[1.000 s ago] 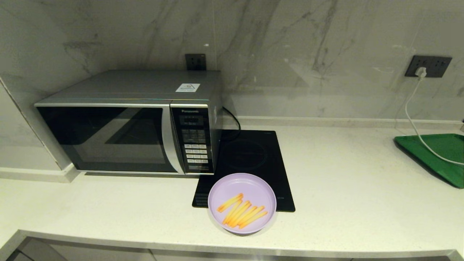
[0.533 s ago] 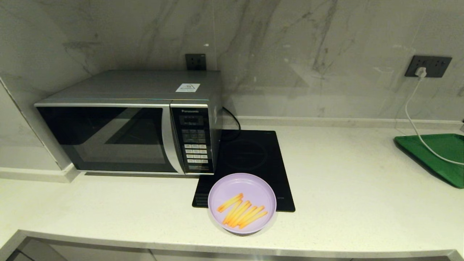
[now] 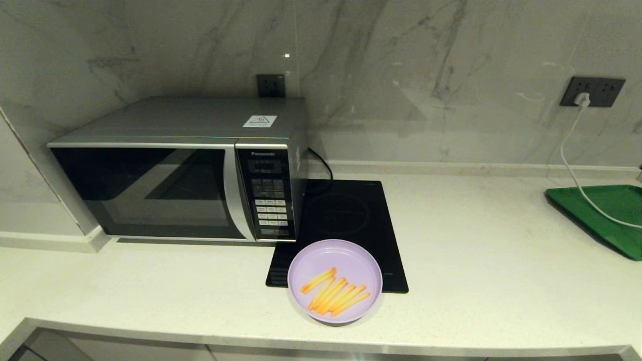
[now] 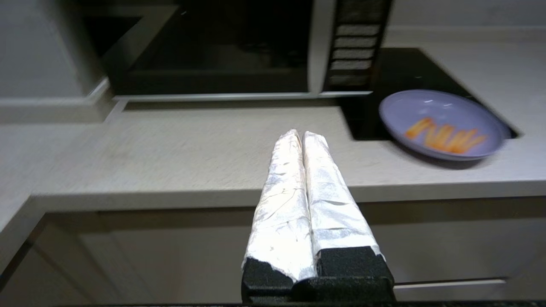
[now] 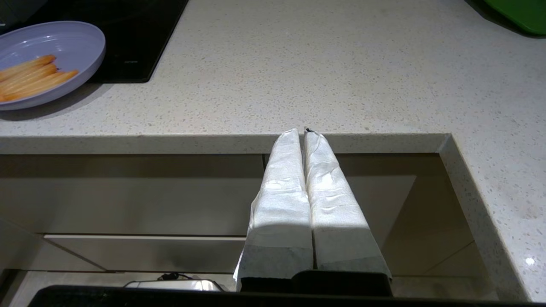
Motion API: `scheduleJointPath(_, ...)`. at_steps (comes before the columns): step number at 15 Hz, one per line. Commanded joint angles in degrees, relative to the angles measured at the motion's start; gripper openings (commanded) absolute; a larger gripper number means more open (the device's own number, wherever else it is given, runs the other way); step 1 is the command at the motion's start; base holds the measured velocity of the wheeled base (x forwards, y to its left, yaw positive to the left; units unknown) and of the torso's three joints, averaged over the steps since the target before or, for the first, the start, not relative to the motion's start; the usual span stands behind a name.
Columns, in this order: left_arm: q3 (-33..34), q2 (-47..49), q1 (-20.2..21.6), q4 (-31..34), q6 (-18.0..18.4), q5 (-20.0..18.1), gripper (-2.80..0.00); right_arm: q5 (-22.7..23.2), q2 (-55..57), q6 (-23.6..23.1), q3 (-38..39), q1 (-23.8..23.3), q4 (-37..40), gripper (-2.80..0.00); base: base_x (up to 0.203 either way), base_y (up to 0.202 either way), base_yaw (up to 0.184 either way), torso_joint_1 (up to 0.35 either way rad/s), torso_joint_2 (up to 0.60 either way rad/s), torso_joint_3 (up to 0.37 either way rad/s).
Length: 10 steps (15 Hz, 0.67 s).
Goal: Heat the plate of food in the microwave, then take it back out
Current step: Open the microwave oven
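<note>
Plastic, by the look of it: the plate of food [image 3: 335, 281] is a shallow lilac disc with a low rim, so I judge it light, stiff and a little slick under my wrapped fingers. It sits near the front edge of the counter [image 3: 476, 281], half on the stone and half on the near corner of the black hob [image 3: 351, 220], just in front of the microwave [image 3: 175, 170] keypad. I would pinch the rim on the side facing me, keeping the plate level, since the fries [image 3: 335, 296] lie loose and would slide at any tilt.

Both my pincers are closed with nothing between them. My left gripper [image 4: 302, 136] is held above counter height, facing the microwave door, which is shut. My right gripper [image 5: 303, 134] is held above counter height too, well to the right of the plate.

Counted: one plate, about eight fries on it, one microwave, one hob, one green tray [image 3: 607, 210] at the far right with a white cable [image 3: 569, 165] trailing across it.
</note>
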Motion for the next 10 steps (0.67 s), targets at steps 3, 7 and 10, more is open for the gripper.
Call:
scheduleJointPath(3, -19.55, 11.67, -0.86, 16.98, -4.36, -15.24, -2.80, -0.06, 0.00, 0.04, -0.01, 0.01, 0.07, -2.80, 0.000, 0.000, 0.000, 0.000, 0.00, 0.000)
scheduleJointPath(7, -23.14, 29.25, -17.61, 12.15, -15.19, -19.07, -2.80, 0.02, 0.00, 0.04, -0.01, 0.01, 0.07, -2.80, 0.000, 0.000, 0.000, 0.000, 0.00, 0.000)
scheduleJointPath(10, -24.02, 42.39, -22.28, 0.94, -21.23, -18.74, 0.00, 0.02, 0.00, 0.04, -0.01, 0.01, 0.07, -2.80, 0.000, 0.000, 0.000, 0.000, 0.00, 0.000)
